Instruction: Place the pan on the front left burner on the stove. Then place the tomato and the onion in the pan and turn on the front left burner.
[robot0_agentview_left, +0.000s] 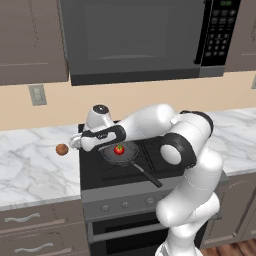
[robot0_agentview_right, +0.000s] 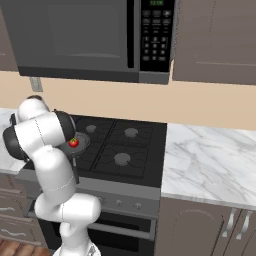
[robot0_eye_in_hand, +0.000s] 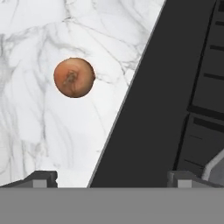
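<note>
**A:** so where's the onion (robot0_eye_in_hand: 74, 77) vs the gripper (robot0_eye_in_hand: 111, 177)?

**B:** on the marble table (robot0_eye_in_hand: 26, 131), just left of the stove (robot0_eye_in_hand: 175, 87). Jaws wide apart, empty, straddling the stove edge; the onion's up-left in the hand view, not between them.

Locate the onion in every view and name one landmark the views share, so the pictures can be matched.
Left base view: the onion lies on the marble counter, just left of the stove, apart from it.
Right base view: I cannot find it; the arm covers that end of the counter.
Hand view: the onion sits upper left on the marble.
Shared landmark: the stove's black left edge.
</note>
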